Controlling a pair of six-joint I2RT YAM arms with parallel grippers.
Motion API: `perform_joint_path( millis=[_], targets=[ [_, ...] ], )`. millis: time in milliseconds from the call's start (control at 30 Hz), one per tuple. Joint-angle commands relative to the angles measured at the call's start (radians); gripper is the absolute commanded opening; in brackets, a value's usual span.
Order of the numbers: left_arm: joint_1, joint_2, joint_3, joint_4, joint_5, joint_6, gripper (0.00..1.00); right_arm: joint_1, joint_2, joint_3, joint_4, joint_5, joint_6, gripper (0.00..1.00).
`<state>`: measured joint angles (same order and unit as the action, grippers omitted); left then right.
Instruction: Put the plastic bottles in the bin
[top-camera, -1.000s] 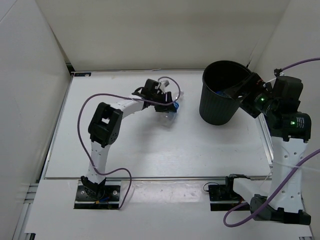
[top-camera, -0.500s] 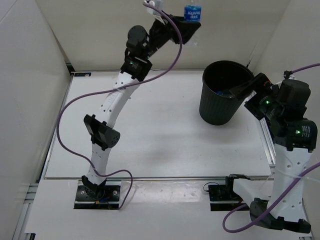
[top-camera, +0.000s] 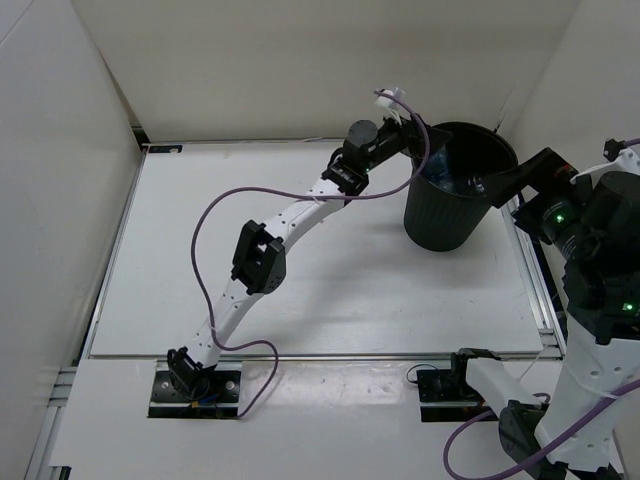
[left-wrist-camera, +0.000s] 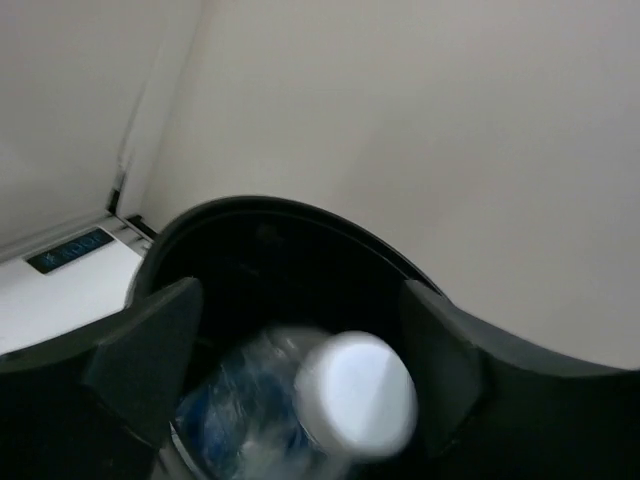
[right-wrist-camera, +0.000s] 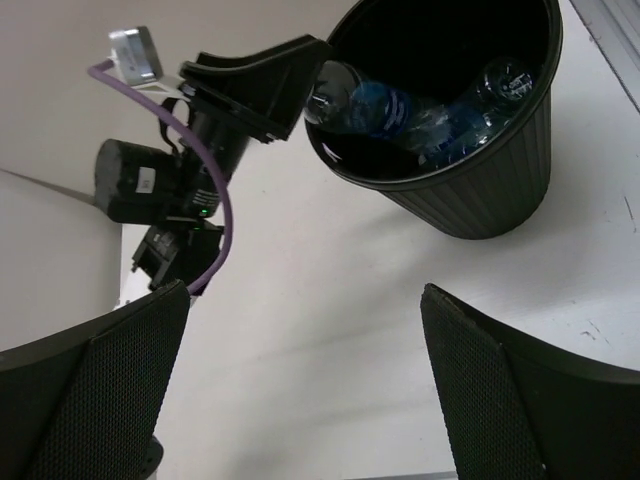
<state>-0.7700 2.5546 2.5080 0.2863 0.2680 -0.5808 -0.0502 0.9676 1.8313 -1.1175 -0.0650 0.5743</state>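
Bench (top-camera: 300, 260) white. Bin (top-camera: 440, 225) black, ribbed, upright, right under L end effector (left-wrist-camera: 300, 300), ahead of R end effector (right-wrist-camera: 305, 290), near but apart. I see L fingers (left-wrist-camera: 150, 350) spread. Blue-label bottle (right-wrist-camera: 375, 105) btwn them, white cap (left-wrist-camera: 357, 392) toward cam, gap either side of cap, body inside bin mouth, blurred. R fingers spread wide, nothing btwn. Other bottles (right-wrist-camera: 470, 100) lie in bin below L tips; can't count.
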Motion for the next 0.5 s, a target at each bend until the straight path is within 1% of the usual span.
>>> perform_joint_path(
  millis=[0, 100, 133, 167, 200, 233, 267, 333, 367, 400, 433, 467],
  targets=[
    [-0.014, -0.128, -0.008, 0.007, -0.021, 0.015, 1.0, 0.004, 0.013, 0.0, -0.016, 0.019, -0.034, 1.0],
    [-0.014, -0.181, -0.049, -0.035, -0.01, 0.062, 1.0, 0.004, 0.022, 0.0, -0.016, -0.005, -0.034, 1.0],
    [-0.002, -0.227, -0.07, -0.05, -0.025, 0.077, 1.0, 0.004, 0.022, 0.0, -0.016, -0.006, -0.034, 1.0],
    [-0.002, -0.258, -0.086, -0.087, -0.026, 0.11, 1.0, 0.004, 0.034, 0.0, -0.016, 0.007, -0.034, 1.0],
    [0.024, -0.292, -0.106, -0.107, -0.026, 0.131, 1.0, 0.004, 0.034, -0.009, -0.028, 0.026, -0.043, 1.0],
    [0.034, -0.33, -0.129, -0.125, -0.05, 0.151, 1.0, 0.004, 0.049, -0.009, -0.06, 0.043, -0.044, 1.0],
    [0.043, -0.417, -0.177, -0.15, -0.061, 0.177, 1.0, 0.004, 0.087, -0.009, -0.088, 0.068, -0.054, 1.0],
    [0.064, -0.521, -0.243, -0.223, -0.081, 0.281, 1.0, 0.004, 0.127, 0.014, -0.137, 0.05, -0.102, 1.0],
    [0.064, -0.645, -0.34, -0.249, -0.119, 0.321, 1.0, 0.004, 0.128, 0.014, -0.137, 0.025, -0.102, 1.0],
    [0.064, -0.716, -0.409, -0.266, -0.153, 0.358, 1.0, 0.004, 0.128, -0.027, -0.119, 0.008, -0.102, 1.0],
    [0.064, -0.787, -0.485, -0.275, -0.191, 0.433, 1.0, 0.004, 0.109, -0.049, -0.099, -0.036, -0.102, 1.0],
    [0.064, -0.859, -0.565, -0.276, -0.293, 0.467, 1.0, 0.004, 0.096, -0.059, -0.075, -0.047, -0.102, 1.0]
  ],
)
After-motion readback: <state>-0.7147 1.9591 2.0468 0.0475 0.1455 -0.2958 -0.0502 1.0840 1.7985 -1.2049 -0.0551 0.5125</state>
